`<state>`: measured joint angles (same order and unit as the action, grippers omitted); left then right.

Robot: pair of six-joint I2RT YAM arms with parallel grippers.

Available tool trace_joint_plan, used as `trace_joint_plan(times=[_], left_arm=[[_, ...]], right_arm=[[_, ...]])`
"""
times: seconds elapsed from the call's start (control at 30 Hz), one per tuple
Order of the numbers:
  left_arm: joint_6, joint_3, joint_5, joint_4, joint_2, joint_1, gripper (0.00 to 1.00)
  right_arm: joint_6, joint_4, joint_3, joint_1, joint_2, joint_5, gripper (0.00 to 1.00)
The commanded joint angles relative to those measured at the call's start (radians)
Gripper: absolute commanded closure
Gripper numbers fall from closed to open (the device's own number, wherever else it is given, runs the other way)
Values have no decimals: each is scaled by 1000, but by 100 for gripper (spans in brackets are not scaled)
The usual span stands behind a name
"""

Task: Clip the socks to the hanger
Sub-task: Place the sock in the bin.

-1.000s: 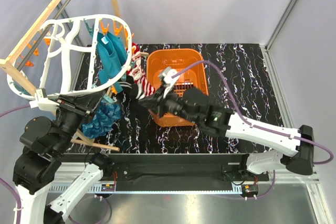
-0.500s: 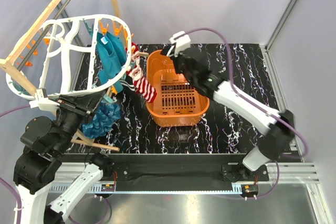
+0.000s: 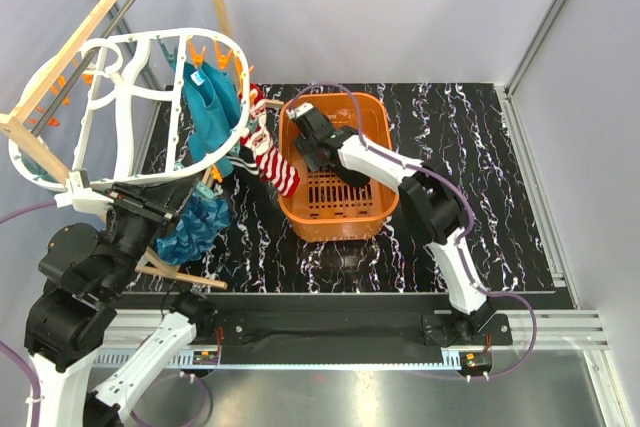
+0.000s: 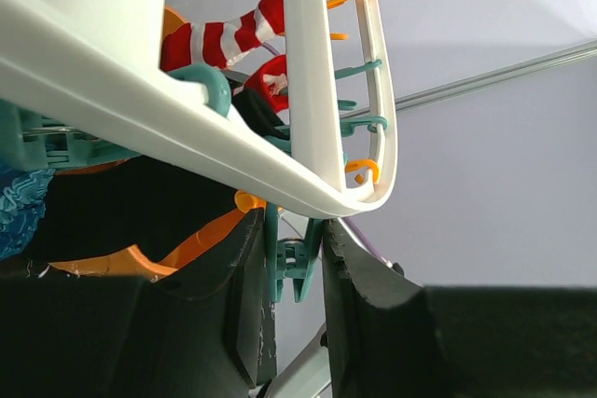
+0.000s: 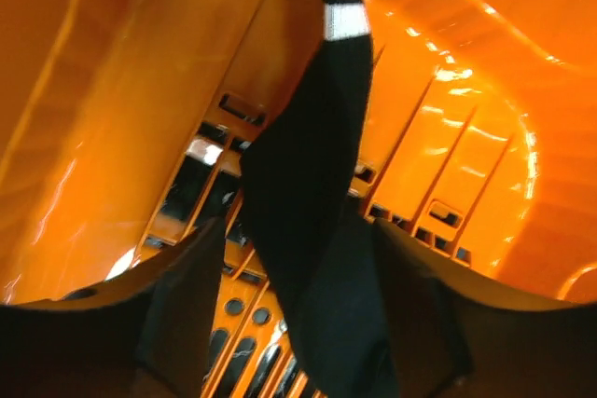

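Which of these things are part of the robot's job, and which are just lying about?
Job: socks, hanger, basket holding another sock.
Lying about: teal cloths clipped on the hanger, wooden frame.

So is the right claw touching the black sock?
Cannot tell. Right wrist view: the black sock runs through the right claw, dark edges blending together.
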<state>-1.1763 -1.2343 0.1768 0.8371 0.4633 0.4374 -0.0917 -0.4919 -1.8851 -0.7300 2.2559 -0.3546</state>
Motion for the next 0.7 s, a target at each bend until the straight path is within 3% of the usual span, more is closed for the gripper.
trace_joint_plan(times=[0.0, 0.2, 0.67], left_arm=[[-20, 13, 20, 68, -9, 0, 100], [-28, 39, 20, 48, -12, -2, 100], [-25, 58, 23, 40, -5, 0, 100]], right_arm=[[85, 2, -68, 36, -105, 161, 25], [109, -10, -137, 116, -85, 299, 26], [-43, 87, -129, 144, -22, 532, 25]])
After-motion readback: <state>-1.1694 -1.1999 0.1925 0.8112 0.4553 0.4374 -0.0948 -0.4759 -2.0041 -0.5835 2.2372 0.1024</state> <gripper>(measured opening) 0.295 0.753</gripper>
